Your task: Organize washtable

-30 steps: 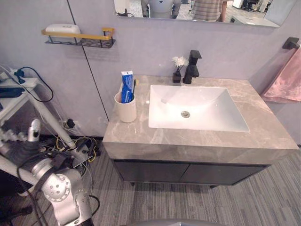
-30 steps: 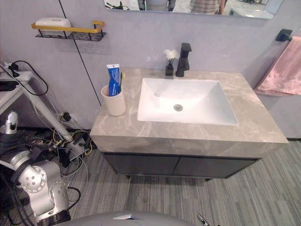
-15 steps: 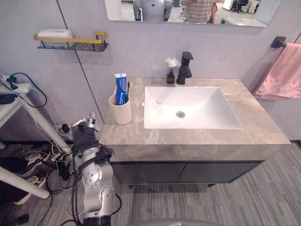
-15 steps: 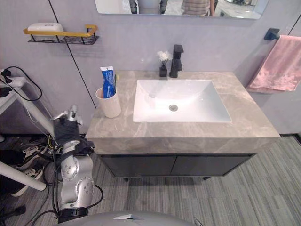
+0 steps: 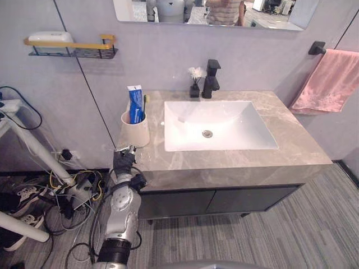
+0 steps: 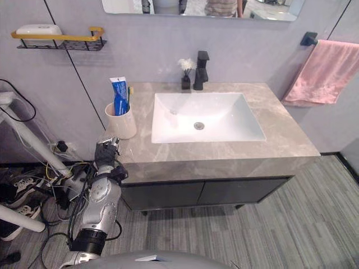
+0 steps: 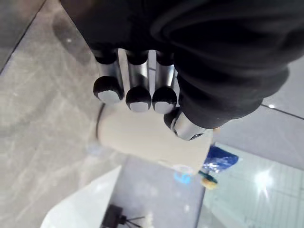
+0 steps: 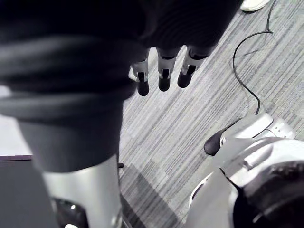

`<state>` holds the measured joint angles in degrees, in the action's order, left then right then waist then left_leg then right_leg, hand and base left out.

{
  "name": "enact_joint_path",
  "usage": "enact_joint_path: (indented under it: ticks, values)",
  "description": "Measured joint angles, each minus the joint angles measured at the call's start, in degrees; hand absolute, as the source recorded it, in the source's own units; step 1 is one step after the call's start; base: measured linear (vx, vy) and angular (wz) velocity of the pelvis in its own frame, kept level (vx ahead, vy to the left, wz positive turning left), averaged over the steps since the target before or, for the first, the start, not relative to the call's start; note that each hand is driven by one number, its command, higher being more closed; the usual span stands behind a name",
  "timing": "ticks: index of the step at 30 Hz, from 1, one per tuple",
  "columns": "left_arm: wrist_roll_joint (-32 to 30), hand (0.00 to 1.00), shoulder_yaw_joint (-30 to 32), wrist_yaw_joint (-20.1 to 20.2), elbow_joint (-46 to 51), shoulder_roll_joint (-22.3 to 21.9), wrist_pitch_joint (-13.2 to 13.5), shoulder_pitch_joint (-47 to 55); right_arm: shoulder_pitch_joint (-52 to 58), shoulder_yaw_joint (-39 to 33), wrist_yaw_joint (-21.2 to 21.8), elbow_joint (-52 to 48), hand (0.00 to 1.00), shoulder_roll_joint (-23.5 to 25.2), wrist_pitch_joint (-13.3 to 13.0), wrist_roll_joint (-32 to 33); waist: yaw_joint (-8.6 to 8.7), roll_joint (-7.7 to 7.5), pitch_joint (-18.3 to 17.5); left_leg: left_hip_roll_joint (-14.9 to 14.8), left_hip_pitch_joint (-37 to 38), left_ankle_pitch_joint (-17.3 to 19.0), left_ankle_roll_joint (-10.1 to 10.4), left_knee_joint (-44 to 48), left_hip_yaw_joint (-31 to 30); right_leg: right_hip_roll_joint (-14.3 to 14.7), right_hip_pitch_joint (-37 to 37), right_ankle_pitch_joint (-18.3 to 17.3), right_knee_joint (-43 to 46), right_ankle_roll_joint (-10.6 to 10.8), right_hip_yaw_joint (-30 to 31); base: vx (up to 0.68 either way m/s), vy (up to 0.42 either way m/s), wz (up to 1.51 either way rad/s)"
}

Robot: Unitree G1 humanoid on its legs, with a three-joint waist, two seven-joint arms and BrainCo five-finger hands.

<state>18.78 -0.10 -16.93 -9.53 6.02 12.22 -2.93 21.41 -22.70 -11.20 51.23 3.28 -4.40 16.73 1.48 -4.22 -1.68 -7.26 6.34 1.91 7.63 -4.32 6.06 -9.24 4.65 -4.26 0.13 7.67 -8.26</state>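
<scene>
Print first: on the blue toothpaste tube [image 5: 134,104], white lettering, too small to read. Elsewhere no legible writing made out.

Left hand [image 5: 123,161]: at the front left corner of the counter [image 5: 291,140], just in front of the cup [image 5: 135,130]. In the left wrist view, fingers [image 7: 138,78] curled closed and side by side, thumb [image 7: 183,126] set next to them, nothing between. Holds nothing. Points toward the cup; fingertips near its side, contact not discernible.

Right hand [image 8: 161,71]: hangs over grey striped floor in the right wrist view. Fingers loosely extended, slightly spread, empty.

Cup: cream, upright, on the counter's left side, beside the basin [image 5: 219,126]. Inside it, the toothpaste tube standing up, and a toothbrush [image 5: 146,103] with a yellowish handle just beside the tube.

Basin: white, rectangular, sunk into the grey marbled counter, drain in the middle.

Behind the basin, at the wall: black tap [image 5: 211,78]; touching or just beside it, a small dark vase with white flowers [image 5: 194,84].

On the wall, left of the counter: wire shelf with a yellow rail [image 5: 70,47], a white bar-shaped item [image 5: 50,37] lying on it.

On the wall, right: pink towel [image 5: 328,78] hanging from a black holder.

Above: lower edge of a mirror [image 5: 207,11].
</scene>
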Motion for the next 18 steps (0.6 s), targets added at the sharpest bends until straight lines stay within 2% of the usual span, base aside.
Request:
enact_joint_path:
  ticks: [4, 12, 18]
  values:
    - [-1.09, 1.0, -0.3, -0.6, -0.78, 1.39, -0.28, -2.29, -0.57, -0.08, 0.0, 0.07, 0.0, -0.05, -0.02, 0.05, 0.97, -0.55, 0.29, 0.04, 0.0, 0.01, 0.0, -0.53, 0.44, 0.06, 0.01, 0.36, -0.83, 0.06, 0.13, 0.05, 0.003, -0.04]
    - [-1.31, 1.0, -0.48, -2.22, -3.87, 1.66, -0.32, -6.59, -1.41, -0.29, 0.01, 0.54, 0.0, -0.29, -0.29, 0.19, 1.78, -0.41, 0.67, 0.08, 0.08, 0.25, -0.36, -0.4, 2.62, 0.06, -0.79, 2.31, -1.06, -0.52, 1.25, 0.02, 0.02, -0.13]
    - [-1.31, 1.0, -0.4, -2.61, -4.04, 3.21, -0.31, -6.6, -1.41, -0.42, 0.02, 0.65, 0.0, -0.3, -0.29, 0.2, 1.79, -1.1, 1.11, 0.34, -0.14, 0.18, -0.45, -0.32, 3.46, -0.16, -1.9, 2.71, -0.96, -0.51, 1.33, -0.06, 0.004, -0.12]
